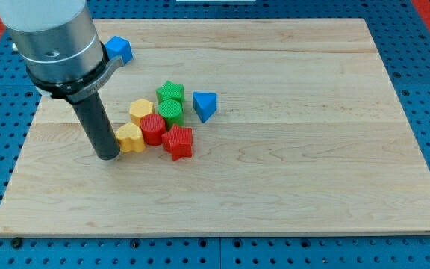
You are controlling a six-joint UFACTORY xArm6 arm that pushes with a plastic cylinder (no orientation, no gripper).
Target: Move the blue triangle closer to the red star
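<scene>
The blue triangle [205, 105] lies on the wooden board, just right of the block cluster. The red star [178, 142] sits at the cluster's lower right, below and left of the triangle, with a small gap between them. My tip [107, 155] rests on the board at the cluster's left, next to the yellow block [130, 138]; whether it touches it I cannot tell. The tip is well left of both the red star and the blue triangle.
The cluster also holds a red round block [153, 128], a yellow block [141, 110], a green star [170, 92] and a green round block [171, 111]. A blue block [118, 49] sits near the board's top left, beside the arm. The wooden board [312, 149] lies on blue pegboard.
</scene>
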